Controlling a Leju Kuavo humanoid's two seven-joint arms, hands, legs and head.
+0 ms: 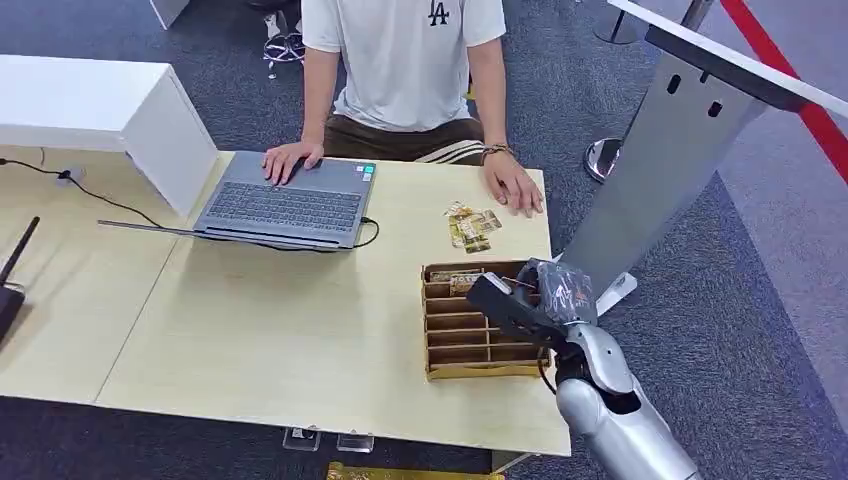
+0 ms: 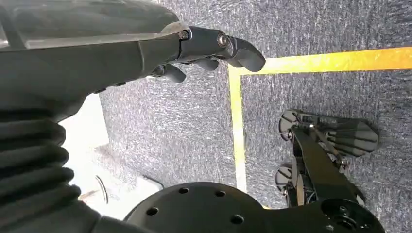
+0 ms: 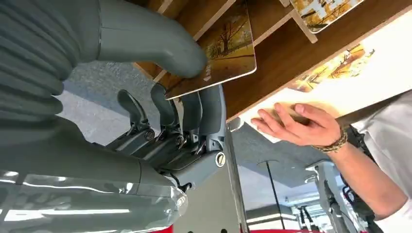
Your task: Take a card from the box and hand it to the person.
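Card [image 3: 221, 53] with an autumn-tree print pinched between the thick grey thumb and the darker fingers [image 3: 206, 111] of the right hand [image 3: 160, 97], just over the wooden dividers of the box [image 1: 470, 345]; in the head view, right hand [image 1: 520, 300] over the box's far right corner, the card itself hidden there behind the hand; more cards of the same print standing in the box's farthest slots [image 1: 455, 282]; nearer slots showing bare wood. Box set near the right end of the light wooden table [image 1: 250, 330], close to its front edge. Small loose pile of cards [image 1: 470, 228] lying flat on the table beyond the box, just beside the person's hand [image 1: 515, 188]; that hand flat on the tabletop, a beaded bracelet at the wrist; same hand [image 3: 296, 124] seen beyond the box from the right wrist. Person's other hand [image 1: 292, 158] resting on an open grey laptop [image 1: 285, 205]; black cable [image 1: 90, 195] trailing across the table's left part; white box-shaped unit [image 1: 100, 115] at the far left. Left hand [image 2: 204, 51] hanging over grey carpet with a yellow floor line [image 2: 235, 126]; fingers loosely curled, grasping nothing.
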